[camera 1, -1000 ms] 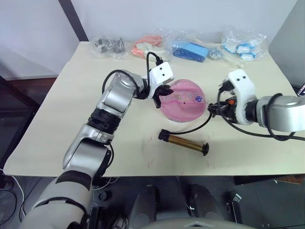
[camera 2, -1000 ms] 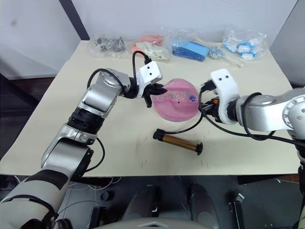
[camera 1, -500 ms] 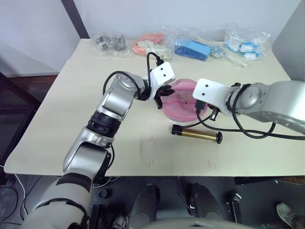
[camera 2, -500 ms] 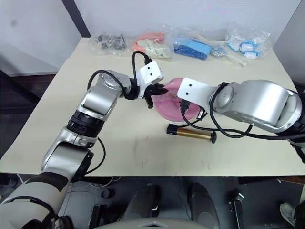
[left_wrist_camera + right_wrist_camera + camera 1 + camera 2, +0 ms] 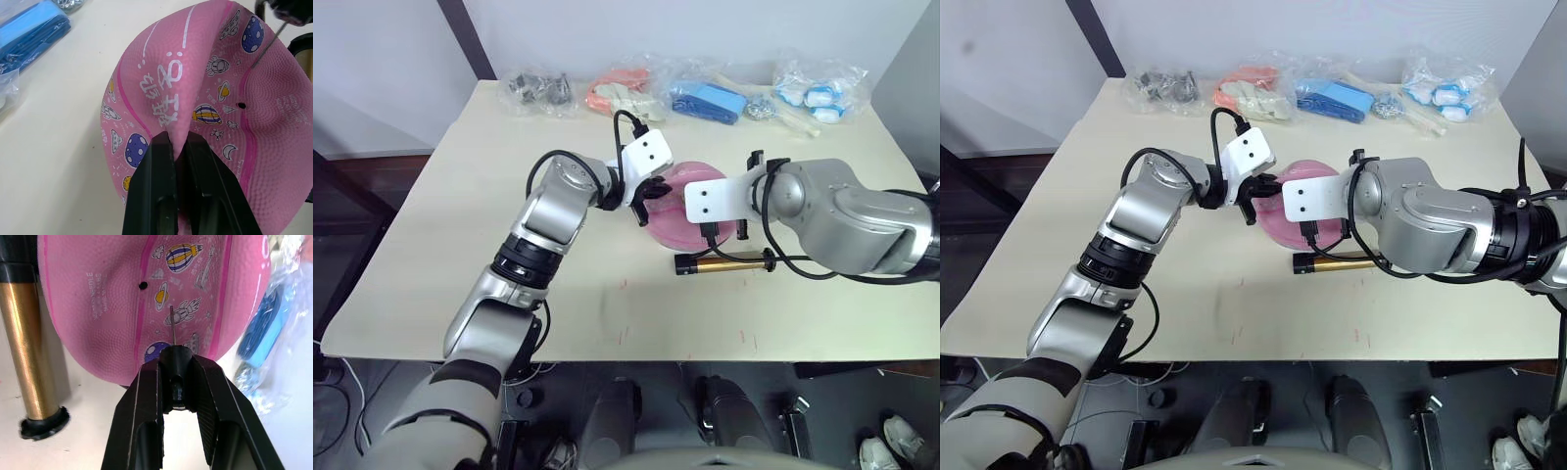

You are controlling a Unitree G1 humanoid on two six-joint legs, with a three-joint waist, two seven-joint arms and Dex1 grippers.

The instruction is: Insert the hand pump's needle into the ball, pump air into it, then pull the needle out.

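- Needle (image 5: 172,325) hung just above the ball (image 5: 205,112) when I stopped here, gripped by its black fitting in my right gripper (image 5: 174,363), its tip over the cartoon prints and off to one side of the black valve dot (image 5: 142,285).
- My left gripper (image 5: 177,147) was clamped on a raised fold of the limp pink rubber, holding the ball up above the table (image 5: 460,215).
- Risk one, as I judged it: driving down from that line would have put the tip into bare rubber rather than the valve, bending the pin or scoring the skin.
- Risk two: the ball was so slack that a push could have caved the surface and let the valve slide away, or dragged the fold out of my left pinch.
- Risk three: the pump (image 5: 722,262) lay loose on the table, just in front of the raised ball, tied to the needle by its hose; a pull on the hose could have rolled it or tugged the needle off aim.
- Along the far edge sat plastic bags: one of dark metal bits (image 5: 536,91), one of orange pieces (image 5: 619,90), one of blue items (image 5: 707,101) and one of blue-and-white items (image 5: 811,95).
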